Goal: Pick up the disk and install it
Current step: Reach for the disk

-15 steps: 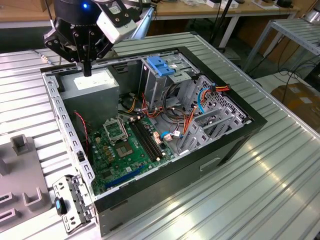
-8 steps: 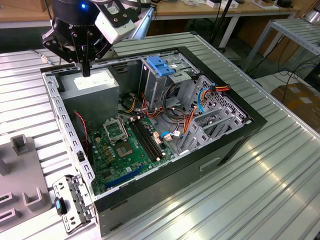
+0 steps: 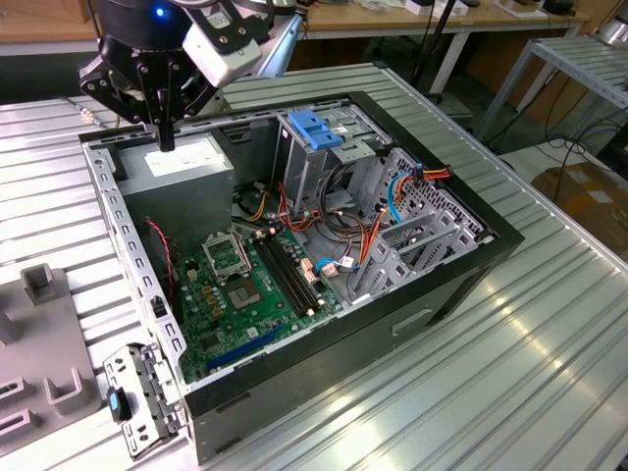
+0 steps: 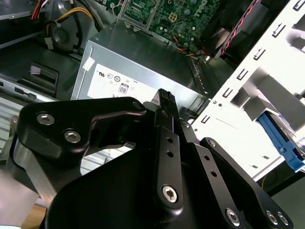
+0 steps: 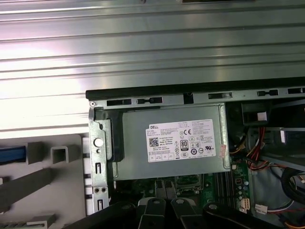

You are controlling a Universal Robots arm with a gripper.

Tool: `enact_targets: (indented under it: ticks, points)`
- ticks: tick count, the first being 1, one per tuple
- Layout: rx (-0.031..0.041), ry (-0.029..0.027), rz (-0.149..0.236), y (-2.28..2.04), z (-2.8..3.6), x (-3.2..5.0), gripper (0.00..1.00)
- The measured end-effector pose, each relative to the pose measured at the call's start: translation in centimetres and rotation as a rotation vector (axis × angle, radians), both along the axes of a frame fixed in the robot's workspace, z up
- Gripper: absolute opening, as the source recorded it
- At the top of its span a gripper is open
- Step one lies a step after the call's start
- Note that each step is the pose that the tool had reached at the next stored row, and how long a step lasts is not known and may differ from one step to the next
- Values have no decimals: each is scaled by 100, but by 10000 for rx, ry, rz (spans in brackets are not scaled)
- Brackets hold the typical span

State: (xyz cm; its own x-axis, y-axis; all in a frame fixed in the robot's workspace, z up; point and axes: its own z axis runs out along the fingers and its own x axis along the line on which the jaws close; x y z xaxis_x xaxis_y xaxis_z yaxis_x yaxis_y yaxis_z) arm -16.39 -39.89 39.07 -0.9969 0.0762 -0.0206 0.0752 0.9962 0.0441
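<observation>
Exterior view: the hand [image 3: 167, 143] hangs over the power supply [image 3: 188, 169], its fingers pressed together on nothing.
In the first wrist view, a blue strip that seems to be the edge of the disk [image 5: 10, 154] lies on the grey fixture [image 5: 50, 183] outside the case [image 5: 190, 90], well apart from the hand.

The pincer [image 3: 166, 142] is matte black, built of jointed links [image 4: 167, 157] fastened with silver screws [image 4: 72, 137]; one finger ends in a ribbed pad [image 4: 165, 97]. Above sit a white block [image 3: 221, 47] and a blue light [image 3: 158, 13].
</observation>
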Motion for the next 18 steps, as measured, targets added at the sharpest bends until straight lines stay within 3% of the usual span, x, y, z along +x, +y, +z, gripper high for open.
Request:
enact_targets:
  ticks: [18]
  points:
    - [0,6,-1,0,-3,-53,11]
